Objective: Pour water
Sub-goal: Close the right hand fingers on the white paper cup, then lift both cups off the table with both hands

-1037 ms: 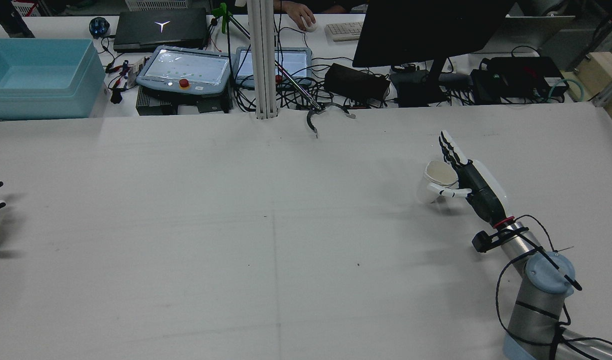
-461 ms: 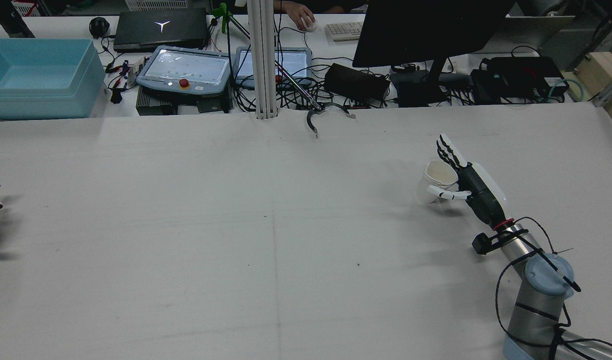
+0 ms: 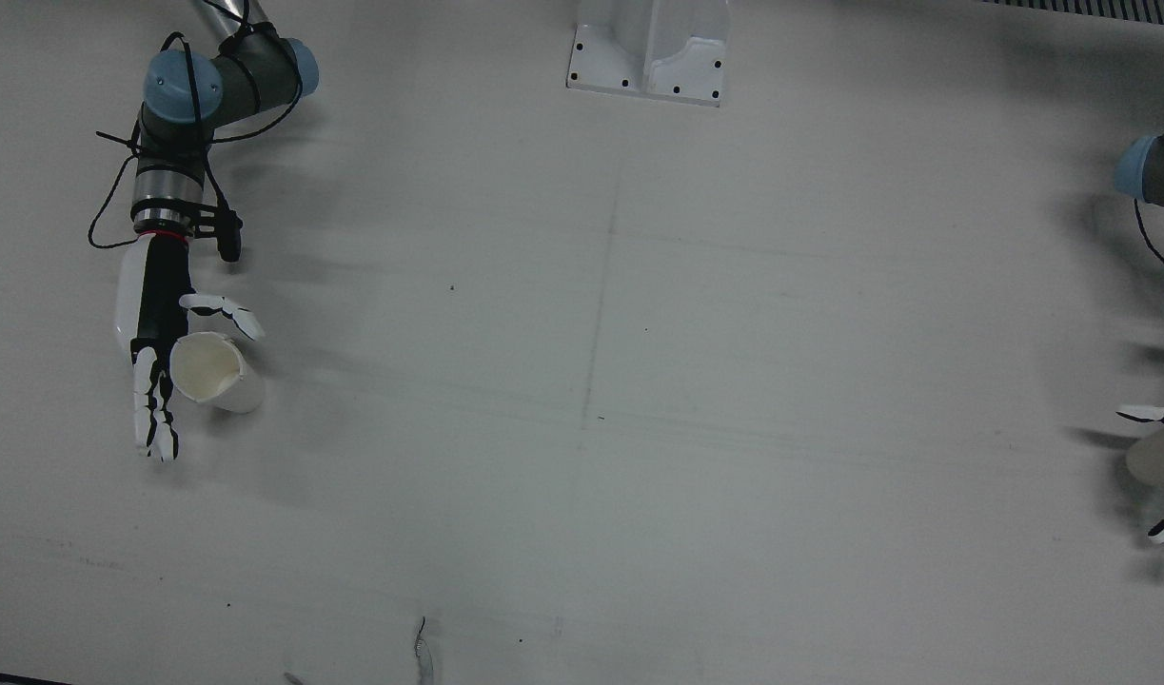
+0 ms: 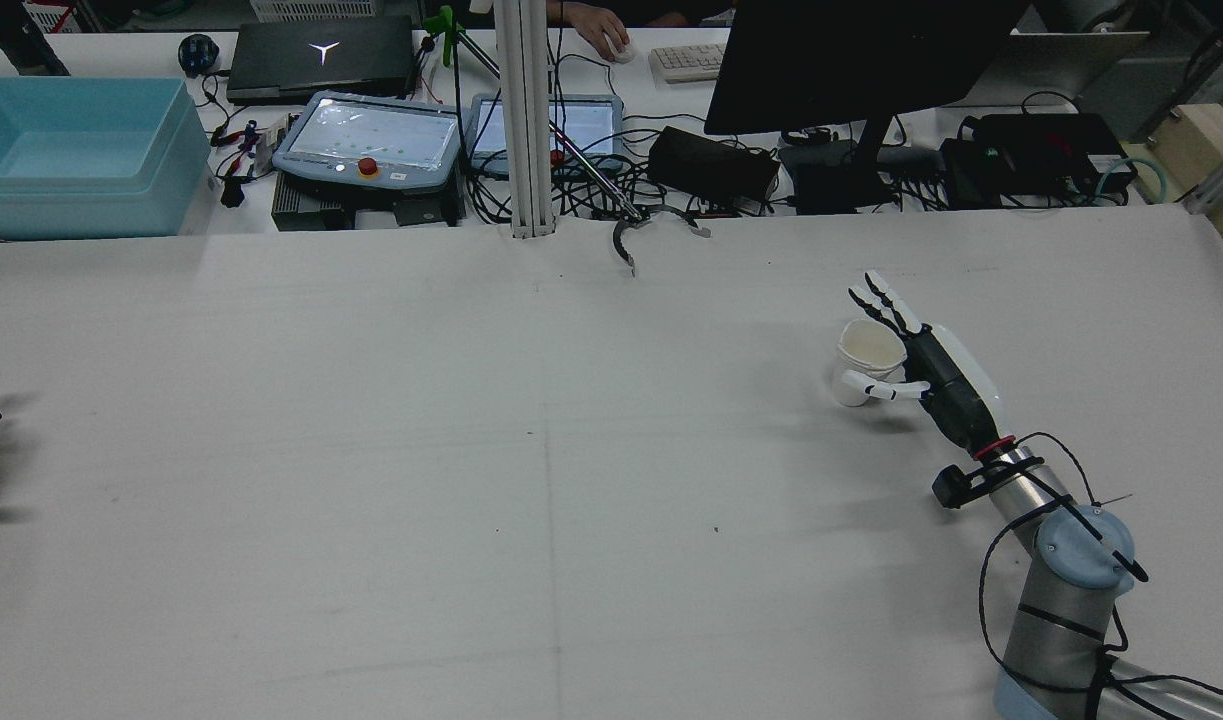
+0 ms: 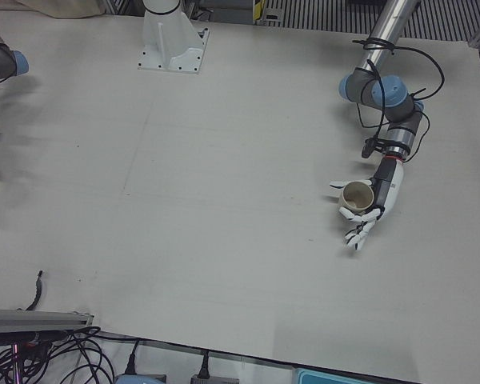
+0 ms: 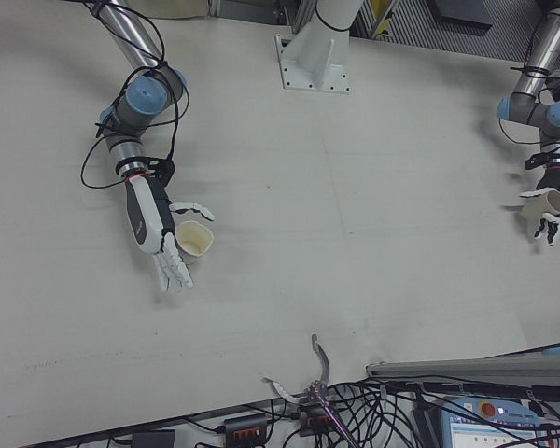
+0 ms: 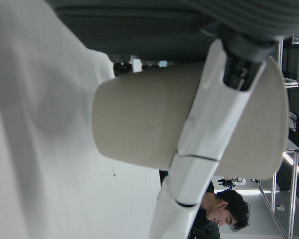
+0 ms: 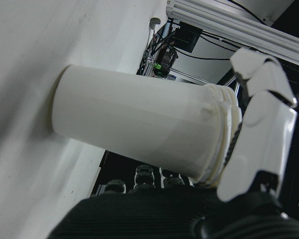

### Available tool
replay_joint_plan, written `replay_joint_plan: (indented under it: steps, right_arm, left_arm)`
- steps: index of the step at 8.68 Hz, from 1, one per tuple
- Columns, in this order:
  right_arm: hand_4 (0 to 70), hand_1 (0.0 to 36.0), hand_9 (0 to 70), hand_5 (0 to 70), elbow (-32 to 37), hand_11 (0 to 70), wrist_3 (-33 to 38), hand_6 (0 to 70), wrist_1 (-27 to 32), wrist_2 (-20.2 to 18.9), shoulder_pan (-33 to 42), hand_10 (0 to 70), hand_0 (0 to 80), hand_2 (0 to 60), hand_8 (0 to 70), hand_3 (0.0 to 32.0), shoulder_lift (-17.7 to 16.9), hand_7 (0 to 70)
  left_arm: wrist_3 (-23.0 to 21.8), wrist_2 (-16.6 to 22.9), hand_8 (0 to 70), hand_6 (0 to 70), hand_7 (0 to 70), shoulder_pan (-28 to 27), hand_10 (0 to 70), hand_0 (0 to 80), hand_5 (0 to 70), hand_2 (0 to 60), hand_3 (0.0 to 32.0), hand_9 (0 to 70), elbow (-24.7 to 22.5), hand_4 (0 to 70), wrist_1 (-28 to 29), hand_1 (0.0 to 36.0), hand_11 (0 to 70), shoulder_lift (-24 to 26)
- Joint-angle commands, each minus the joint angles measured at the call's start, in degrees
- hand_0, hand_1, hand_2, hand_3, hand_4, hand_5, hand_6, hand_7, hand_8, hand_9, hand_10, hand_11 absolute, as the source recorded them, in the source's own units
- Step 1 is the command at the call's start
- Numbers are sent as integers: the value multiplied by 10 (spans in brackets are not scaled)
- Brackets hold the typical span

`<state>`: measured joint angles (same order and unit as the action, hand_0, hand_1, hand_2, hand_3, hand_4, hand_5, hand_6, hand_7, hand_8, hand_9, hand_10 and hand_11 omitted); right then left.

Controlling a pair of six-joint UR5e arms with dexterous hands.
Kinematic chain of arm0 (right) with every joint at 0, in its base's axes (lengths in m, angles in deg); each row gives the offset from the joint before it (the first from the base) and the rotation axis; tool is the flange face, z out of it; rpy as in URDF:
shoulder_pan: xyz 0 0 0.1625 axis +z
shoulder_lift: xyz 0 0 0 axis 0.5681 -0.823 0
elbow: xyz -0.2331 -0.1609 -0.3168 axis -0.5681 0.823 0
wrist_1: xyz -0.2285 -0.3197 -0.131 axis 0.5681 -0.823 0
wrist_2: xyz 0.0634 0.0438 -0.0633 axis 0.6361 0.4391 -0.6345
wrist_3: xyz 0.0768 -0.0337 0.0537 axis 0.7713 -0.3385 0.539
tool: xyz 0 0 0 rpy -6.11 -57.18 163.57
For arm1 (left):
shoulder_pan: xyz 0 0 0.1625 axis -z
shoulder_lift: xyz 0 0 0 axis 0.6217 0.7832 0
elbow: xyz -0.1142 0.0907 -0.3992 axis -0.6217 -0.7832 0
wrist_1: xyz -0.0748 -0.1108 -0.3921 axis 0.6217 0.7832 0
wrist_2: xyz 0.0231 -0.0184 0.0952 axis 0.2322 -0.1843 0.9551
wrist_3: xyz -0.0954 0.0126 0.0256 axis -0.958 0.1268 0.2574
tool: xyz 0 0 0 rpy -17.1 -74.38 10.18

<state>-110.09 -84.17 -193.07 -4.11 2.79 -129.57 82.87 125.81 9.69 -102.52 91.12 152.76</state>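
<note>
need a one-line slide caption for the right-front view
Right robot hand open beside a white cup standing on the table; far across, left robot hand wraps a second cup.

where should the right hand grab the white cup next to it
Around the mid side wall of the white cup, coming in sideways from the palm side where the right hand already flanks it. The cup stands upright with its mouth open, so a side wrap keeps the rim clear for pouring.

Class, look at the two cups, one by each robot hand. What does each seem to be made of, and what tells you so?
The cream cup at the left hand looks like matte paper: dull, tapered wall, no shine. The white cup by the right hand looks like smooth plastic, perhaps coated paper: faint sheen and stepped ridges under its rim in the right hand view.
</note>
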Motion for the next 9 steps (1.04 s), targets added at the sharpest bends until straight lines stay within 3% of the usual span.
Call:
replay_joint_plan:
  steps: [1, 3, 5, 6, 7, 8, 9]
  right_arm:
    - [0, 232, 68, 89, 9, 0, -1, 160, -2, -2, -8, 0, 515, 266, 82, 20, 7, 73]
    - [0, 254, 90, 101, 9, 0, -1, 188, -2, -1, -9, 0, 537, 275, 100, 0, 7, 106]
    - [1, 262, 104, 111, 8, 0, -1, 226, -3, -1, -10, 0, 546, 287, 111, 0, 8, 148]
    - [55, 293, 195, 136, 8, 0, 0, 322, -3, 1, -10, 0, 583, 337, 180, 0, 8, 261]
    - [133, 356, 238, 159, 7, 0, 1, 394, -3, 1, -10, 0, 665, 445, 210, 0, 9, 376]
    - [235, 360, 293, 175, 7, 0, 1, 464, -4, 1, -10, 0, 781, 594, 240, 0, 11, 545]
    - [336, 360, 348, 185, 5, 0, 1, 508, -4, 1, -9, 0, 800, 600, 275, 0, 11, 635]
  left_arm:
    - [0, 0, 77, 163, 114, -1, 114, 800, 700, 0, 0, 39, 1, 700, 0, 360, 201, 0]
    - [1, 0, 77, 163, 113, -1, 115, 800, 700, 0, 0, 40, 1, 700, 0, 360, 202, 0]
    - [0, 0, 77, 163, 112, -1, 115, 800, 700, 0, 0, 39, 1, 700, 0, 360, 201, 0]
    - [1, 0, 78, 163, 113, -1, 114, 800, 700, 0, 0, 40, 1, 700, 0, 360, 200, 0]
    - [0, 0, 78, 163, 114, -1, 114, 800, 700, 0, 0, 40, 1, 700, 0, 360, 201, 0]
    - [0, 0, 77, 161, 113, -1, 114, 800, 700, 0, 0, 39, 1, 700, 0, 360, 200, 0]
    - [0, 0, 77, 161, 112, -1, 114, 800, 700, 0, 0, 39, 1, 700, 0, 360, 200, 0]
